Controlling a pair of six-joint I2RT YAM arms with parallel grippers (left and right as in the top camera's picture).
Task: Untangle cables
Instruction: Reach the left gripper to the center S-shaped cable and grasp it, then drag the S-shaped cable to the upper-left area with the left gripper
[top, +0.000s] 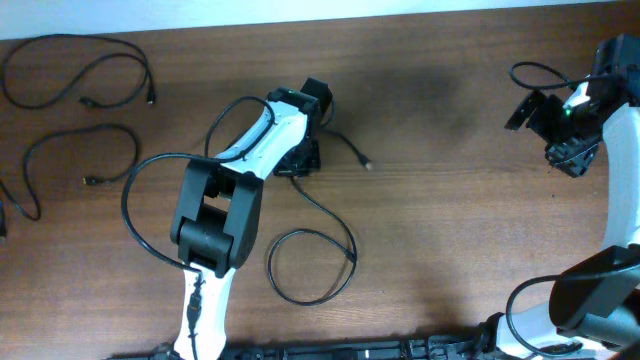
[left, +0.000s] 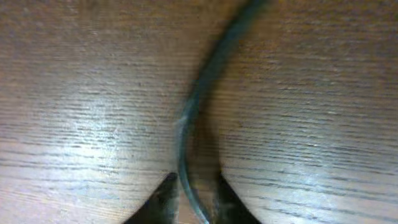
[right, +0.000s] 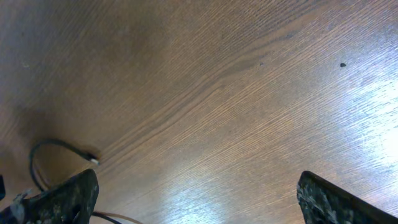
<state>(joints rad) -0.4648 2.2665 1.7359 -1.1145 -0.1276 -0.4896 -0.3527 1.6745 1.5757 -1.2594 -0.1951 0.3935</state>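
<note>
A thin black cable (top: 330, 215) runs from under my left gripper (top: 298, 163) down into a loop (top: 310, 265) at the table's middle; a short end with a light plug (top: 367, 163) lies to the right. In the left wrist view the cable (left: 202, 87) passes between my left fingertips (left: 193, 193), which are nearly together on it, close above the wood. My right gripper (top: 562, 135) is open and empty at the far right, above bare wood (right: 199, 199). The plug end also shows in the right wrist view (right: 92, 160).
Two separate black cables lie at the far left, one in a wide loop (top: 75, 75) and one below it (top: 80, 150). The left arm's own dark cable (top: 150, 210) arcs beside its body. The table's back edge (top: 300, 25) runs along the top.
</note>
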